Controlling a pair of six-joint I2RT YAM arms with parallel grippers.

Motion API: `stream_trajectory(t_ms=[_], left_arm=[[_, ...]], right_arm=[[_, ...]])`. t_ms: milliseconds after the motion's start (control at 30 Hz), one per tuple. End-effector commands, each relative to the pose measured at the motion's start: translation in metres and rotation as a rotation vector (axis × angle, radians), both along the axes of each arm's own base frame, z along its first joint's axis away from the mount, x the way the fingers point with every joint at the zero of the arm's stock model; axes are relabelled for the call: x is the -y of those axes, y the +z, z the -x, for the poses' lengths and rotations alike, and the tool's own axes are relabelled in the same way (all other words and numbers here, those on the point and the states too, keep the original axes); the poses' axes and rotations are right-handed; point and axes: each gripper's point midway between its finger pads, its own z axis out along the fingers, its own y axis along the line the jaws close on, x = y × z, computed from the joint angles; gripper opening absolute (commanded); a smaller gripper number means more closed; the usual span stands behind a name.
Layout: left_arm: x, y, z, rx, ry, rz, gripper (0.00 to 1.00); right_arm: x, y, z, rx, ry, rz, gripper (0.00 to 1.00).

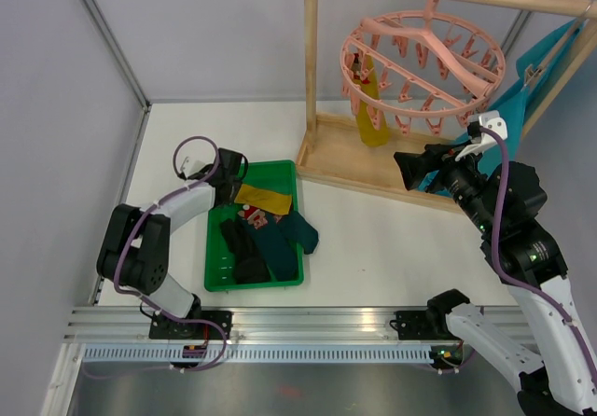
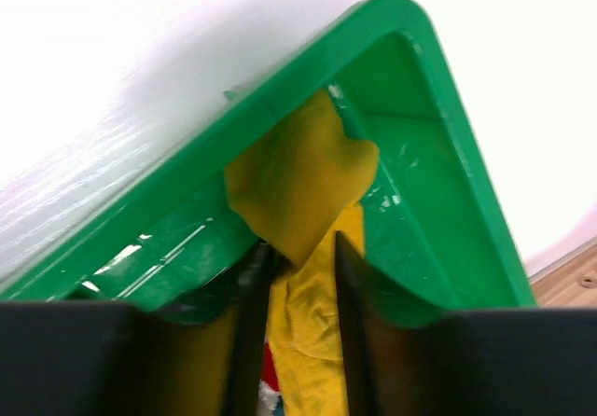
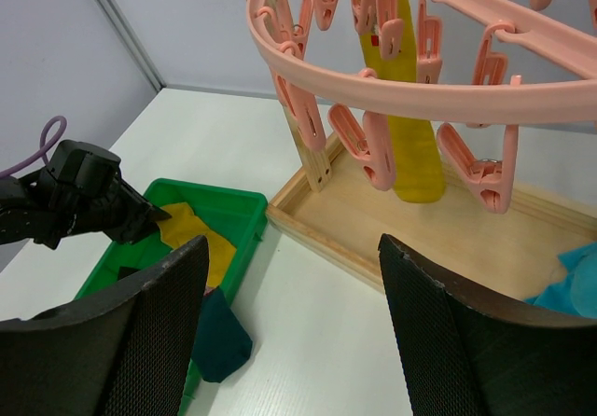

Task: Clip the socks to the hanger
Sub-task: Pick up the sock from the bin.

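Observation:
The pink ring hanger (image 1: 353, 80) hangs by its hook from the wooden rack's top bar, and one mustard yellow sock (image 1: 372, 117) is clipped to it; both show in the right wrist view (image 3: 420, 94), (image 3: 415, 155). A green tray (image 1: 219, 281) holds a second yellow sock (image 1: 263, 195), black socks (image 1: 244, 248) and dark teal socks (image 1: 289, 239), one of which drapes over the right rim (image 3: 219, 337). My left gripper (image 1: 229, 169) is at the tray's far left corner, with its jaws closing on the yellow sock (image 2: 298, 173). My right gripper (image 1: 410, 169) is open and empty, in front of and below the hanger (image 3: 291, 248).
The wooden frame rack stands on a flat wooden base (image 1: 373, 169) at the back right. A large teal cloth (image 1: 536, 66) hangs on the rack's right side. Grey walls close the left and back. A metal rail (image 1: 308, 327) runs along the near edge.

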Motion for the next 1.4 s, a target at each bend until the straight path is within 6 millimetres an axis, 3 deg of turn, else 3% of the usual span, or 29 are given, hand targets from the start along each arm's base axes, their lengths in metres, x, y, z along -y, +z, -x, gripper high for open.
stream_trajectory(t_ms=[0, 200, 333, 433, 567, 700, 767, 900, 967, 1000, 1100, 1200, 1367], left_arm=[[-0.002, 0.017, -0.023, 0.072, 0.033, -0.003, 0.32], [0.0, 0.027, -0.029, 0.085, -0.016, -0.028, 0.05], [0.005, 0.037, -0.033, 0.113, -0.087, -0.042, 0.02], [0.018, 0.057, -0.037, 0.156, -0.206, -0.052, 0.02], [0.039, 0.107, -0.041, 0.321, -0.42, -0.076, 0.02], [0.053, 0.18, -0.032, 0.515, -0.642, -0.174, 0.02], [0.072, 0.219, -0.026, 0.654, -0.805, -0.224, 0.02], [0.112, 0.298, 0.011, 0.936, -1.114, -0.261, 0.02], [0.144, 0.315, 0.044, 1.038, -1.375, -0.257, 0.02], [0.167, 0.334, 0.072, 1.113, -1.526, -0.246, 0.02], [0.196, 0.34, 0.117, 1.192, -1.762, -0.345, 0.02], [0.205, 0.35, 0.151, 1.33, -1.896, -0.41, 0.02], [0.211, 0.361, 0.181, 1.492, -1.951, -0.482, 0.02]], right_arm=[[0.001, 0.003, 0.002, 0.019, 0.003, 0.008, 0.8], [0.0, 0.003, 0.001, 0.016, 0.003, 0.008, 0.8], [0.0, 0.004, 0.0, 0.017, 0.003, 0.004, 0.8], [-0.001, 0.005, 0.0, 0.017, 0.005, -0.001, 0.8], [-0.002, 0.009, -0.001, 0.02, 0.008, -0.006, 0.8], [-0.004, 0.013, -0.004, 0.018, 0.011, -0.01, 0.8], [-0.006, 0.017, -0.005, 0.017, 0.016, -0.018, 0.8], [-0.014, 0.027, -0.007, 0.014, 0.047, -0.046, 0.8], [-0.018, 0.033, -0.006, 0.021, 0.067, -0.062, 0.8], [-0.023, 0.035, -0.005, 0.016, 0.091, -0.072, 0.8], [-0.027, 0.041, -0.003, 0.018, 0.118, -0.089, 0.8], [-0.029, 0.045, 0.001, 0.025, 0.135, -0.095, 0.8], [-0.025, 0.053, 0.006, 0.027, 0.126, -0.099, 0.81]])
